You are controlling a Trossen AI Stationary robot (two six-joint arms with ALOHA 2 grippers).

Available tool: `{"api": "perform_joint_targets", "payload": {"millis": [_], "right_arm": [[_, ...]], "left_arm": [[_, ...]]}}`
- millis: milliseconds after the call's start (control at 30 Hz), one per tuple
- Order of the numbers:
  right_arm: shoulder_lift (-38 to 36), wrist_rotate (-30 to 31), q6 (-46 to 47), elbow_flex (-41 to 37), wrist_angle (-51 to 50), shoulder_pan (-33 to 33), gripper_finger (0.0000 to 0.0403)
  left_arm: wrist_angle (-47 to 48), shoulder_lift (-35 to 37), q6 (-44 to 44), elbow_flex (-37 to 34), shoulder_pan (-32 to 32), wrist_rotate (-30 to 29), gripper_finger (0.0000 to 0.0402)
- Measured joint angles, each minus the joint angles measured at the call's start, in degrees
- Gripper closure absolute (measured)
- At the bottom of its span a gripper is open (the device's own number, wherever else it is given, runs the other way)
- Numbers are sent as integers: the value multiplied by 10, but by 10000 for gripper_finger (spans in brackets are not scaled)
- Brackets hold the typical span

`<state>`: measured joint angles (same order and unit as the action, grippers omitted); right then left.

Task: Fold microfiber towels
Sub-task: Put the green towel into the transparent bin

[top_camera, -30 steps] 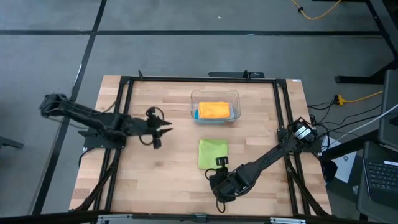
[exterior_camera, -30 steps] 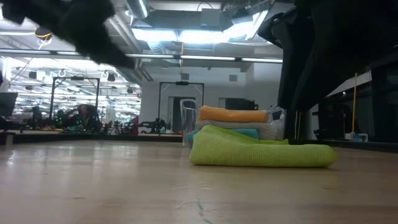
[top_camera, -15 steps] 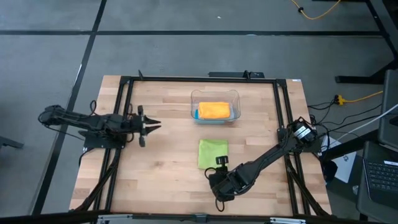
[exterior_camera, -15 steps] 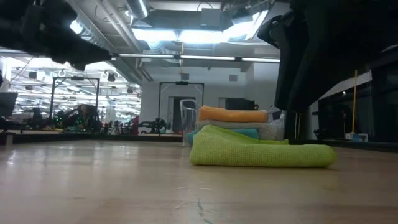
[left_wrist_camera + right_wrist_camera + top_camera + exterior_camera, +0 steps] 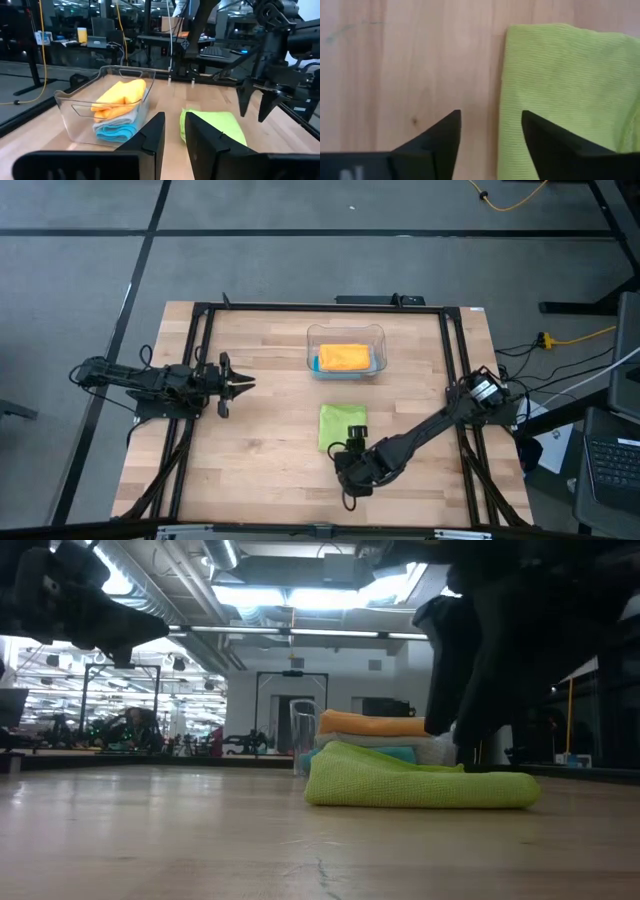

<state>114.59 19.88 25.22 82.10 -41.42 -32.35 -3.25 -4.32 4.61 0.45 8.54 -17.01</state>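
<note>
CHANGE: right tool [image 5: 347,448] has been opened wider at the near edge of the lime green towel [image 5: 342,424], nothing gripped | left tool [image 5: 243,383] drawn back toward the table's left edge, narrowly parted, empty | STATE: lime towel lies folded mid-table; orange towel [image 5: 344,357] stacked in clear bin [image 5: 378,337] near far edge | MEANING: fold judged finished, binning likely next.

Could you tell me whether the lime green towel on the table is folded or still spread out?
Folded: the lime green towel lies as a compact, thick rectangle with layered edges.
</note>
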Motion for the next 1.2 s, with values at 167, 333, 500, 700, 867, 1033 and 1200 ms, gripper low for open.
{"api": "perform_joint_targets", "payload": {"millis": [167,333,500,700,867,1033,1200], "right_arm": [[0,1,0,-5,1,6,163],[2,-1,-5,-31,48,13,161],[3,33,-13,-64,75,25,161],[1,4,-37,-121,145,45,165],[0,41,-29,-154,181,57,165],[1,20,-28,-157,185,83,185],[1,-2,-10,-157,188,101,259]], "left_arm": [[0,0,-8,0,0,0,335],[0,0,-7,0,0,0,335],[0,0,-7,0,0,0,335],[0,0,-7,0,0,0,335],[0,-1,-7,0,0,-1,335],[0,-1,-7,0,0,-1,335],[1,-1,-7,0,0,-1,335]]}}
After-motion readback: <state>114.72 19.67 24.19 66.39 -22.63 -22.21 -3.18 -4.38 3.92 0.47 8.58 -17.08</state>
